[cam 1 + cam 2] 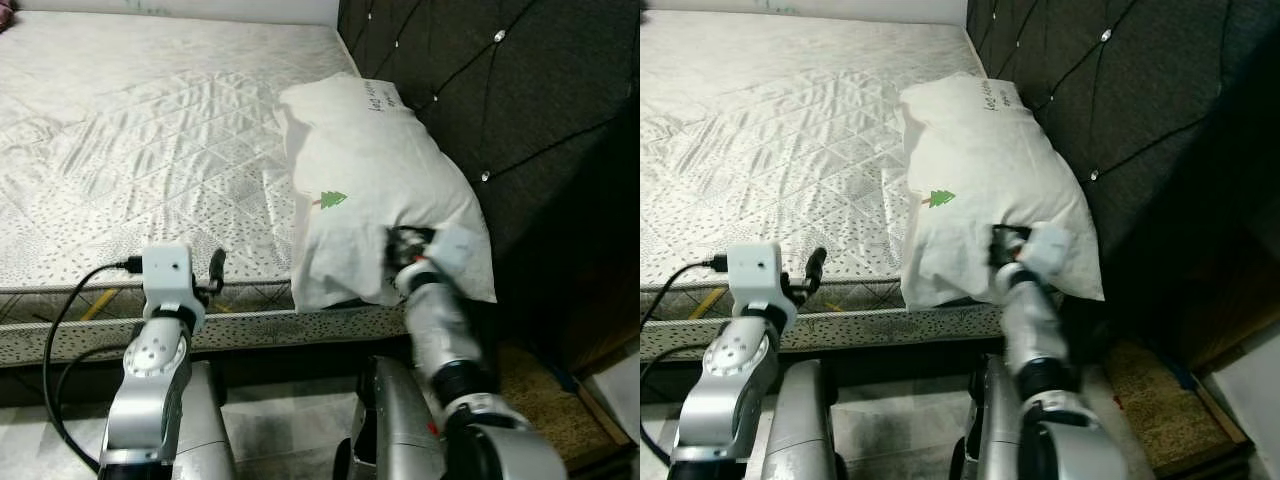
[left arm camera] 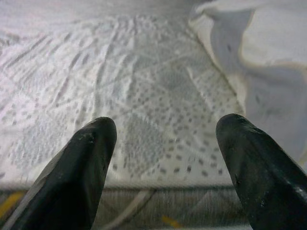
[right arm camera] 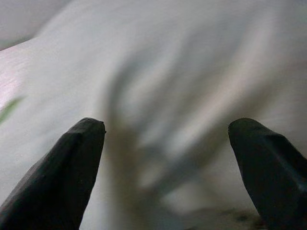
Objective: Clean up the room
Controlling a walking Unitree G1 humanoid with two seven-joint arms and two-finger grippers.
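A white pillow point(image 1: 370, 170) with a small green tree print lies on the right side of the mattress point(image 1: 150, 130), leaning against the headboard. My right gripper point(image 1: 405, 245) is at the pillow's lower front part. In the right wrist view it point(image 3: 168, 127) is open, with blurred pillow fabric point(image 3: 182, 72) close ahead between the fingers. My left gripper point(image 1: 215, 268) hovers at the mattress's front edge, left of the pillow. In the left wrist view it point(image 2: 165, 125) is open, with nothing in it and the pillow's edge point(image 2: 268, 62) off to one side.
A dark tufted headboard point(image 1: 500, 100) runs along the bed's right side. A black cable point(image 1: 60, 330) loops from my left wrist. Brown floor point(image 1: 530, 385) and a white object point(image 1: 620, 395) lie at the lower right beside the bed.
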